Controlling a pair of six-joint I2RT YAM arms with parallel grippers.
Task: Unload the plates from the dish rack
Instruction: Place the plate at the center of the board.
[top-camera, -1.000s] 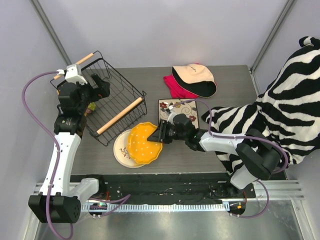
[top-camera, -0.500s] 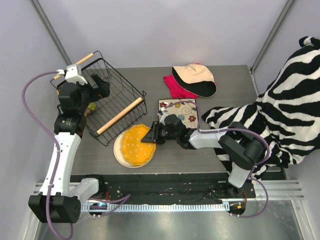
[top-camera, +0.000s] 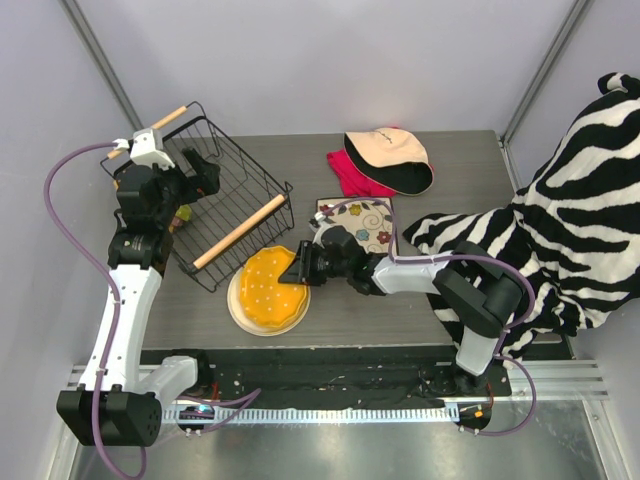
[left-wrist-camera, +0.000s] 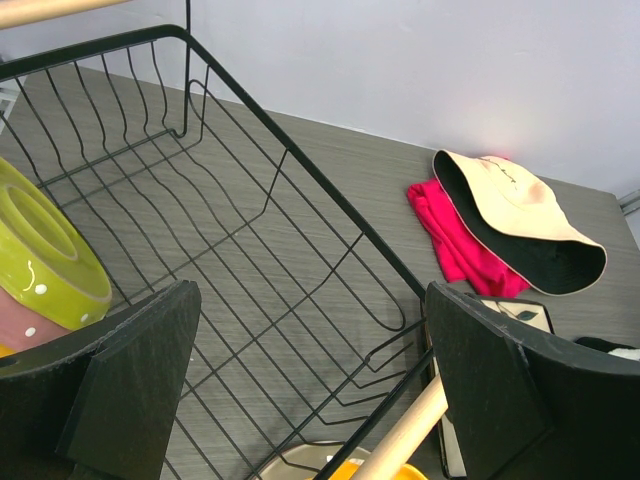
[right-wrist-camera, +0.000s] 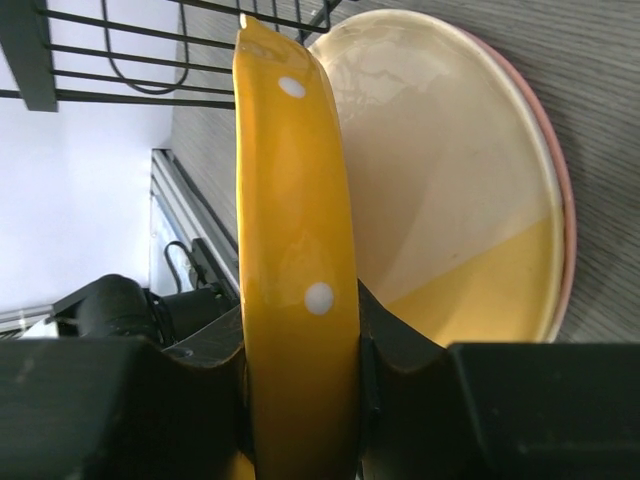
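The black wire dish rack (top-camera: 232, 190) with wooden handles stands at the back left. My left gripper (top-camera: 196, 170) hovers open over it with nothing between the fingers (left-wrist-camera: 130, 385). A green plate (left-wrist-camera: 40, 250) leans in the rack's left end, with a pink plate (left-wrist-camera: 18, 322) under it. My right gripper (top-camera: 299, 268) is shut on the rim of the orange dotted plate (top-camera: 268, 289), which lies nearly flat over a cream plate (top-camera: 243, 314) in front of the rack. In the right wrist view the orange rim (right-wrist-camera: 295, 200) is pinched between both pads. The square flowered plate (top-camera: 368, 222) lies behind that arm.
A cream-and-black cap (top-camera: 393, 158) rests on a pink cloth (top-camera: 347, 178) at the back. A zebra-striped cloth (top-camera: 560, 230) covers the table's right side. The rack's near wooden handle (top-camera: 240, 231) lies close to the stacked plates.
The right gripper has moved left and lowered the orange plate from a tilt down onto the cream plate. The left arm has stayed still.
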